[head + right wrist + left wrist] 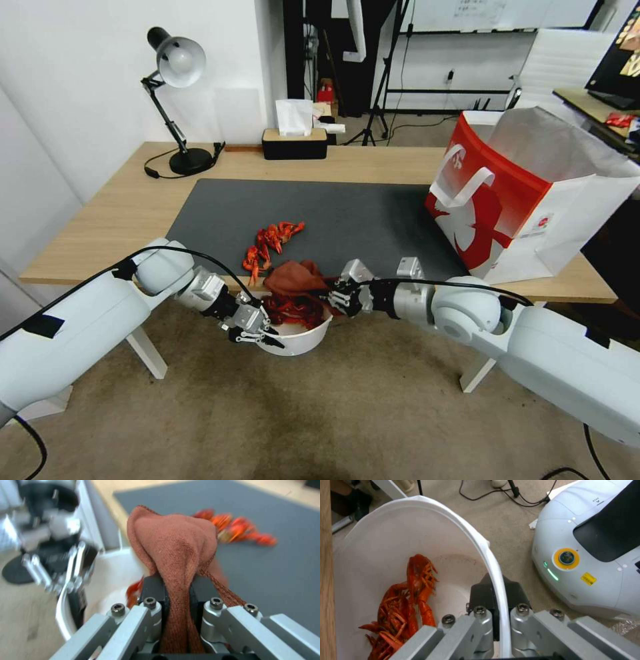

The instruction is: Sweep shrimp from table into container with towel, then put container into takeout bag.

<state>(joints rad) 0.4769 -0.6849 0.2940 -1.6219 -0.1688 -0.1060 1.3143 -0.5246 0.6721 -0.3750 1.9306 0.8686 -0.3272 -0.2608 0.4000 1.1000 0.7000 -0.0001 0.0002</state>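
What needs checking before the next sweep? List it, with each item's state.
1. Left gripper clamped on the container rim: ok.
2. Container held at the table edge, below the top: ok.
3. Right gripper pinching the towel: ok.
4. All shrimp off the mat: not ok, a cluster remains; some already lie in the container.
5. Takeout bag upright and open: ok.

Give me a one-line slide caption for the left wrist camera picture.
Left gripper clamps the white container's rim; several red shrimp already lie inside.
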